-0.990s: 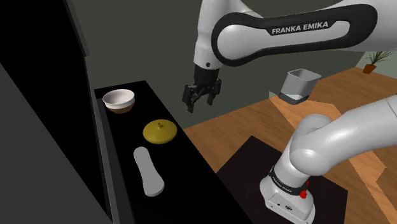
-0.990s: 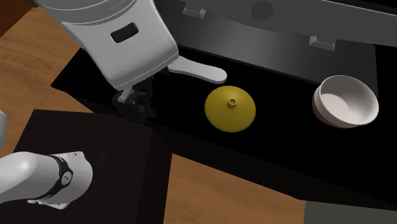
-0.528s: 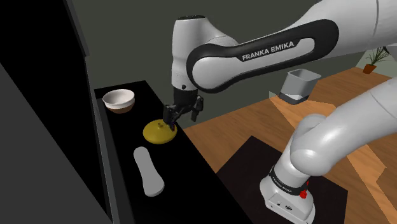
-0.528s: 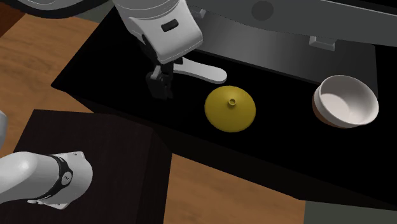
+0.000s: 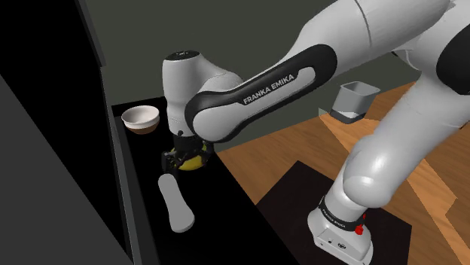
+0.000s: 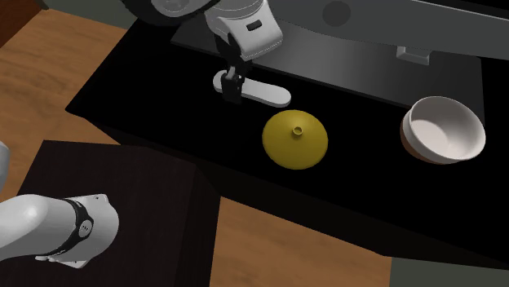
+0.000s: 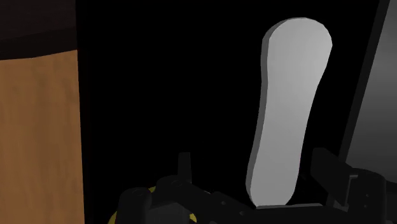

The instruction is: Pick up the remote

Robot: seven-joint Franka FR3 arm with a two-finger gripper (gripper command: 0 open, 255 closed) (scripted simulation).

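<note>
Right, we're low over the black table (image 6: 147, 106), and the gripper (image 6: 234, 88) hangs directly above one rounded end of the remote (image 6: 263, 93), a plain pale grey slab lying flat on the tabletop. It sits just beside the grey panel (image 6: 351, 41) that runs along the table's far side in the second exterior view. From the wrist we look straight along the remote's length. Its near end sits between the two black fingers (image 7: 329, 173), which stand well apart. We see a gap on either side, wider on one side than the other, so the hand is spread wide with nothing clasped. In the shoulder view the remote stretches along the table toward the camera, and the gripper sits at its farther end, partly covering the yellow lid (image 5: 193, 160) just behind it. Beyond the lid we pick out the bowl (image 5: 141, 117), white inside with a brown base, well apart from the remote. Off the table, a wooden floor (image 5: 294, 143) spreads out, with a grey bin (image 5: 355, 101) standing on it and a small potted plant (image 5: 444, 71) in the far corner.
</note>
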